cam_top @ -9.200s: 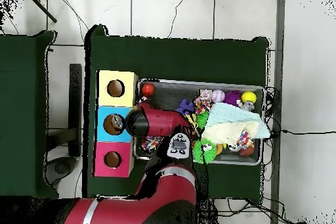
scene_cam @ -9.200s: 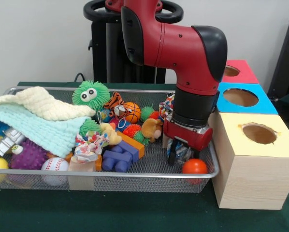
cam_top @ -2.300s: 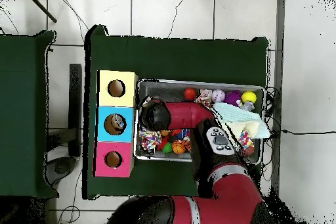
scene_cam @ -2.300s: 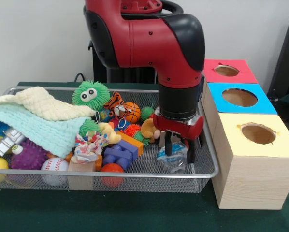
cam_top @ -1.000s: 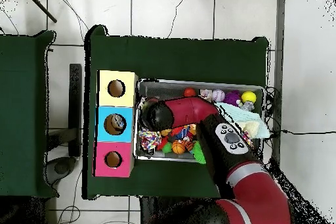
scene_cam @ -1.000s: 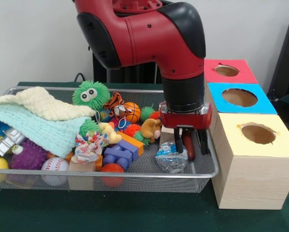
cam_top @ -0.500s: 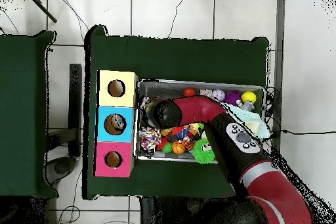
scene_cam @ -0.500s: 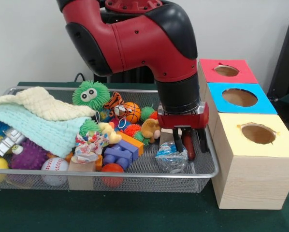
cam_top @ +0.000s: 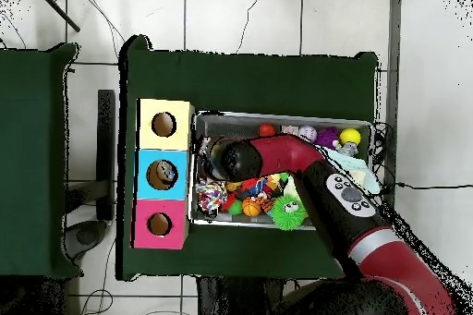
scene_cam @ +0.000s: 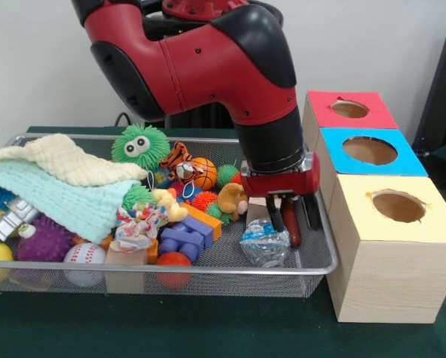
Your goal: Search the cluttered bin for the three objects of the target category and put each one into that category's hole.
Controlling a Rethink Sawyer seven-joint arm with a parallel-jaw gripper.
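Note:
My gripper (scene_cam: pixel 291 224) hangs low over the right end of the wire bin (scene_cam: pixel 312 265), just beside the yellow box (scene_cam: pixel 387 268). A dark red, elongated thing (scene_cam: pixel 291 231) shows at its tips; whether it is gripped I cannot tell. A crumpled clear plastic packet (scene_cam: pixel 262 242) lies on the mesh just to the left, below the gripper. The blue box (scene_cam: pixel 409 160) and the red box (scene_cam: pixel 379 115) stand behind the yellow one, each with a round hole on top. In the overhead view the arm's wrist (cam_top: pixel 224 157) covers the gripper.
Toys crowd the bin's middle: a green fuzzy toy (scene_cam: pixel 139 145), a basketball (scene_cam: pixel 203 173), blue blocks (scene_cam: pixel 182 242), an orange ball (scene_cam: pixel 173 261) and a baseball (scene_cam: pixel 83 257). Folded cloths (scene_cam: pixel 51 186) cover the left end. The bulky arm (scene_cam: pixel 208 67) looms over the bin.
The gripper rose off the plastic packet and shifted slightly toward the yellow box, the dark red thing now at its tips. The upper arm has since swung left. The orange ball rolled left earlier.

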